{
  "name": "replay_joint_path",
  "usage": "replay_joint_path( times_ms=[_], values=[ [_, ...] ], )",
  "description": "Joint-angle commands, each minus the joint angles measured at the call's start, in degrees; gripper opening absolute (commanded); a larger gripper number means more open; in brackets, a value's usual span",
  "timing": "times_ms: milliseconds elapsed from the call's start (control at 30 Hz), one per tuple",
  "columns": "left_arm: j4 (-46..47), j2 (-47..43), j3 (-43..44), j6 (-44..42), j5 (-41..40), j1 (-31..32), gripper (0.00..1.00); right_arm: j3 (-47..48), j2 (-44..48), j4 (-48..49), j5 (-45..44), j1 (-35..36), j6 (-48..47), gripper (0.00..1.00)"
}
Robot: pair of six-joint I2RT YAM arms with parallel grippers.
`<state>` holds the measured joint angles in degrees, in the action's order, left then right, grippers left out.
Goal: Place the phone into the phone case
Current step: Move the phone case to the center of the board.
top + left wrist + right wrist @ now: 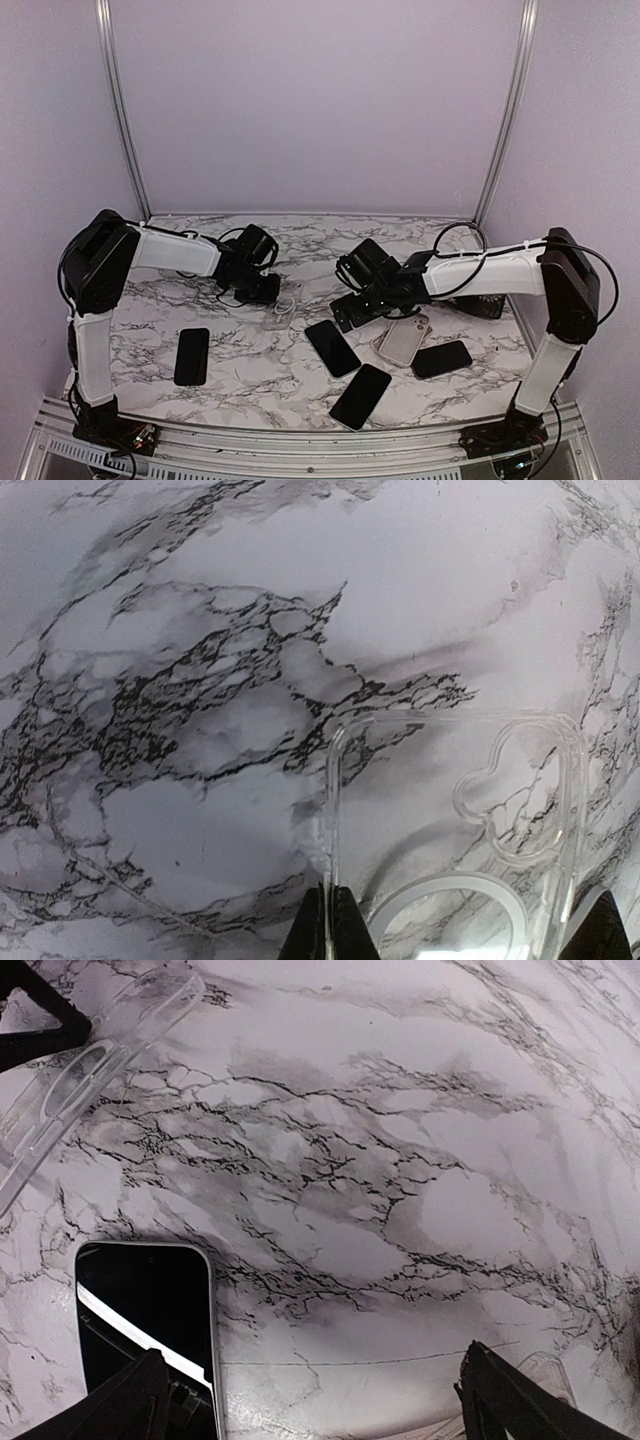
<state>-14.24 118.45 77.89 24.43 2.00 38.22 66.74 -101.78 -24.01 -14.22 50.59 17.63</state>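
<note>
The left arm (180,252) and right arm (490,275) had smooth white shells along their links and bulky black housings (98,262) at the elbows. Thin black cables (455,232) looped loosely beside the forearms. The wrist units were black and boxy. The jaws were matte black wedges that narrowed toward their tips.

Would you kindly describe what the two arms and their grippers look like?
The left arm and right arm match: white shells on the long links, bulky black housings at the joints, thin black cables looping loosely alongside. The left gripper and right gripper are black with tapered, wedge-shaped fingers. No markings are readable.
</note>
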Motion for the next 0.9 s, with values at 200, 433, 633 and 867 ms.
replay_joint_path(
  times_ms=[200, 433, 633, 867],
  values=[
    [-3.79, -23.99, -23.84, 17.32, -16.87, 6.9, 0.0, -0.15, 5.13, 2.82, -5.36, 5.88, 0.6, 0.99],
    [-8.96, -28.14, -30.78, 28.21, -18.86, 14.34, 0.0, -2.13, 6.89, 3.29, -4.23, 9.69, 0.79, 0.99],
    [-9.41, -24.36, -28.86, 29.68, -18.68, 19.55, 0.02, -5.2, 10.88, 4.7, -1.07, 10.05, 0.14, 0.99],
    [-10.16, -29.05, -28.06, 30.96, -19.61, 21.62, 0.33, -11.53, 20.03, 16.81, 3.55, 9.42, -2.39, 0.99]
  ],
)
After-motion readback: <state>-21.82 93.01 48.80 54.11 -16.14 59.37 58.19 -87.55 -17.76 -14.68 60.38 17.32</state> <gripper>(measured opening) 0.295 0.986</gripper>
